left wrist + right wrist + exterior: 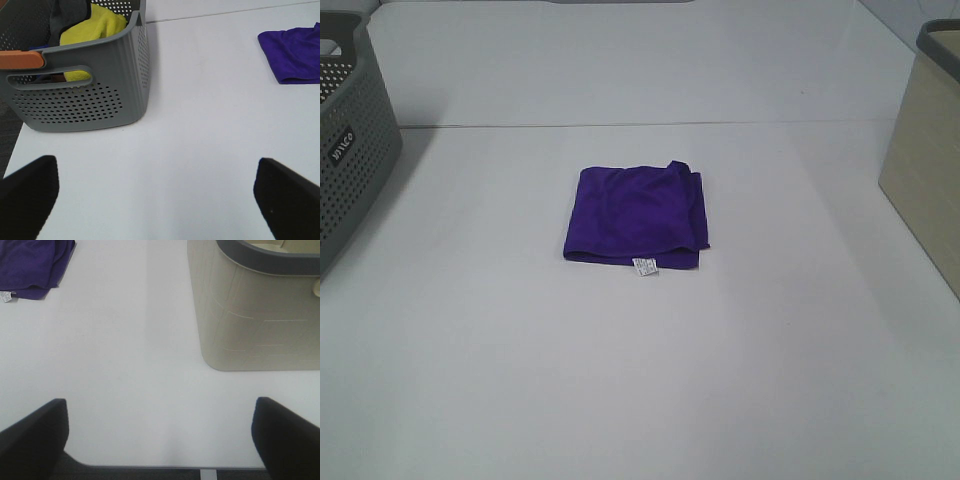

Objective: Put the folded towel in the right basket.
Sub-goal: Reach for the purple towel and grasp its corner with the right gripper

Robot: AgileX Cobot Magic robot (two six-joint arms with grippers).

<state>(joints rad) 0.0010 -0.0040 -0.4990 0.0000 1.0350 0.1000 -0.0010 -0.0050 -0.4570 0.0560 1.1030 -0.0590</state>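
- Lying on white table (640,400): folded purple cloth towel (635,215), well apart from beige right basket (925,180).
- Left wrist alone shows yellow cloth (95,30) in grey perforated plastic basket (85,95).
- Left gripper (155,172), right gripper (159,407): fingers spread, empty.
- Towel's white tag (645,266): illegible.

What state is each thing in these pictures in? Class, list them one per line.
purple towel: folded, lying flat on the table, not held.
grey basket: upright, holding a yellow cloth.
beige basket: upright, inside mostly hidden.
left claw: open, empty.
right claw: open, empty.
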